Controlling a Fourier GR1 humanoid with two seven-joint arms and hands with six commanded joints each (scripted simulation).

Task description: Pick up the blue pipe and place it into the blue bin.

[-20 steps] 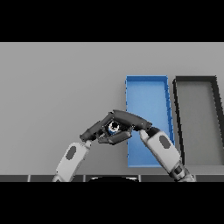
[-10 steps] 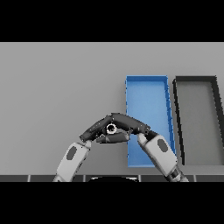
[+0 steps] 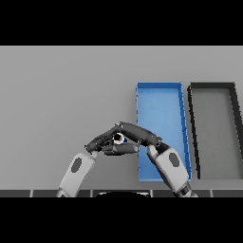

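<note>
Meeting over the blue pipe (image 3: 119, 138), left hand (image 3: 100, 141) and right hand (image 3: 137, 135), fingers curled round it, beside blue bin (image 3: 160, 86)

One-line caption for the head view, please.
Left hand and right hand meet around the small blue pipe just left of the open blue bin; black bin alongside.

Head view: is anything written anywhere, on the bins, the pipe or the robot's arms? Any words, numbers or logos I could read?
None: no words, numbers or logos show.
The blue bin is plain.
The black bin is plain.
The blue pipe, between the left hand and right hand, is mostly hidden, with no mark visible.
</note>
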